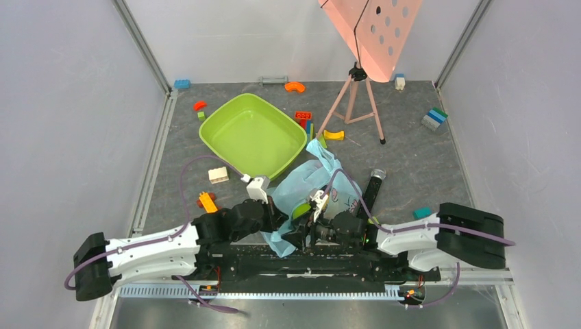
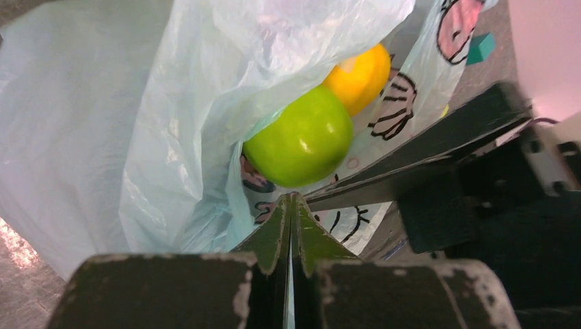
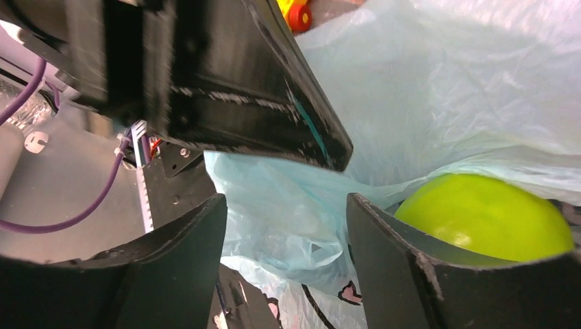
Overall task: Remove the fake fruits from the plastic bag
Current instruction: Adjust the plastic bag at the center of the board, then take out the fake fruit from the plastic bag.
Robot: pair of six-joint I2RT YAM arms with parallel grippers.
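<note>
Cartoon-print plastic bag w/ green apple

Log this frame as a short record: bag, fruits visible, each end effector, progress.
plastic bag: on the table between the arms, near side of the green tub
fruits visible: green apple and yellow fruit, both inside the bag
red fruits: not visible
left end effector: shut, pinching bag film
right end effector: open at the bag, holding nothing
progress: no fruit seen outside the bag
</note>
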